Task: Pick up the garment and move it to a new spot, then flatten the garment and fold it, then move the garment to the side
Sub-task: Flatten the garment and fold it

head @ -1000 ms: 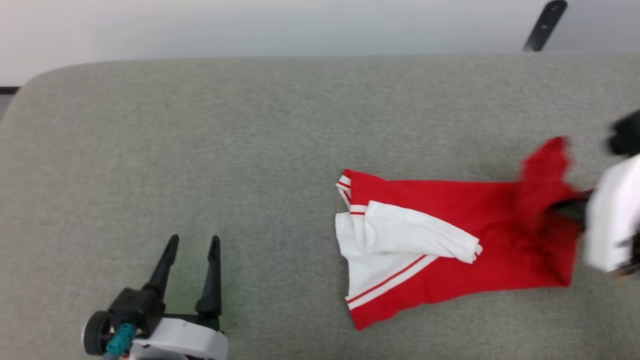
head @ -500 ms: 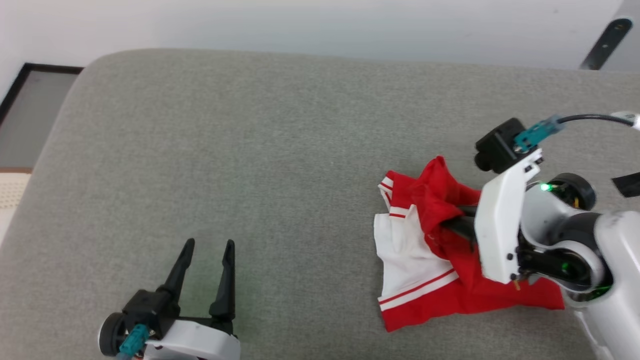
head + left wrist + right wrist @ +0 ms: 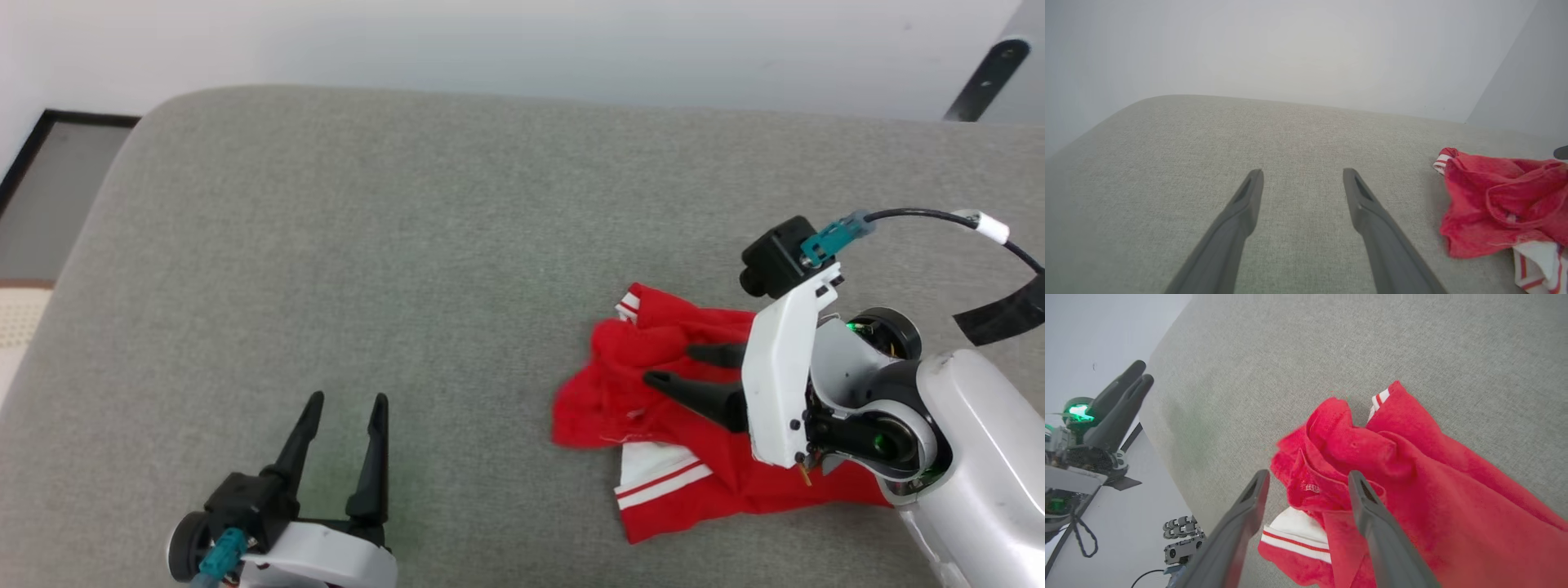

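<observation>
The garment [image 3: 653,392], a red shirt with white striped trim, lies bunched on the grey cushioned surface [image 3: 457,245] at the right. Its red body is thrown over itself in a loose heap [image 3: 1355,453], with a white striped band [image 3: 657,482] showing at the near edge. My right gripper [image 3: 673,366] hovers over the heap, open, fingers pointing left, nothing between them; the cloth lies loose under the fingers [image 3: 1372,514]. My left gripper [image 3: 343,402] stands open over bare surface at the lower left, well apart from the garment [image 3: 1498,196].
The cushioned surface's rounded left corner [image 3: 122,155] drops to a floor with a dark-framed panel [image 3: 49,196]. A pale wall runs behind. A dark bar [image 3: 980,77] leans at the upper right. A black cable [image 3: 922,216] arcs from the right wrist.
My right gripper was shut on the red cloth and has opened, letting it go. The garment's red part now lies heaped further left. The head camera shifted between the earlier frames.
</observation>
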Motion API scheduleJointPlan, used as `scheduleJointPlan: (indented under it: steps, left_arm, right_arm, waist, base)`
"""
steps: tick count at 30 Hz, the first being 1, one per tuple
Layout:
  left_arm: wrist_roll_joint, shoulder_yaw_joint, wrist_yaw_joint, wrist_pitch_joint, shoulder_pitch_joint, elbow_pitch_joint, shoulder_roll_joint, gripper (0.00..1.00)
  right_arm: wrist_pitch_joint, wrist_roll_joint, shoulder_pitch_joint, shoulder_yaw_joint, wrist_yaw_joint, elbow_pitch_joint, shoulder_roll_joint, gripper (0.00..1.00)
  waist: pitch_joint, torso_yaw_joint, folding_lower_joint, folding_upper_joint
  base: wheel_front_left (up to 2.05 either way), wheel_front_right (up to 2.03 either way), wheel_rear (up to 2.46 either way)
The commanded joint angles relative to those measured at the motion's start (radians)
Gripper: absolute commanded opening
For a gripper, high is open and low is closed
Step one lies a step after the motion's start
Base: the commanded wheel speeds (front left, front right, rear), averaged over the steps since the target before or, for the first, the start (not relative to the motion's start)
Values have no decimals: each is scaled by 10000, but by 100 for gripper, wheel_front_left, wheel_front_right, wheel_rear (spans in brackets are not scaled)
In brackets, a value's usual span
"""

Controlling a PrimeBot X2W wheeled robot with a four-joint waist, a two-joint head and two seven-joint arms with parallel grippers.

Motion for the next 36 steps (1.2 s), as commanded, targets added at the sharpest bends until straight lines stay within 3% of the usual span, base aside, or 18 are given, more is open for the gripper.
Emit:
scheduleJointPlan:
  steps: [1, 10, 21, 26, 31, 36]
  left_arm:
    - [8, 62, -33, -12, -34, 7, -9, 100]
    - [-42, 143, -39, -12, -20, 120, 29, 100]
    - [-326, -2, -42, -10, -379, 705, 465, 100]
    - [-338, 200, -42, -12, -457, 991, 678, 100]
    - [-208, 490, -28, -12, -231, 967, 712, 100]
    - [-16, 747, -2, -10, 365, 593, 770, 100]
  right_arm:
    - [-219, 162, 138, -127, -17, 40, 15, 100]
    - [-1534, -5, 594, -848, -17, 280, -400, 100]
    - [-5854, -2650, 1589, -1931, -17, 1509, -1115, 100]
    - [-7924, -3434, 2317, -2295, -17, 2139, -777, 100]
    - [-9548, -3326, 2919, -2340, -17, 2127, -497, 100]
    - [-10299, -3198, 3546, -2635, -18, 2038, -459, 100]
  waist:
    - [-141, -206, 0, -1]
    - [-465, -905, 0, -1]
    - [-797, -1725, 0, -1]
    - [-905, -1978, 0, -1]
    - [-1075, -2120, 0, -1]
    - [-1285, -2127, 0, -1]
  base:
    - [0, 0, 0]
    - [0, 0, 0]
    - [0, 0, 0]
    - [0, 0, 0]
    - [0, 0, 0]
    - [0, 0, 0]
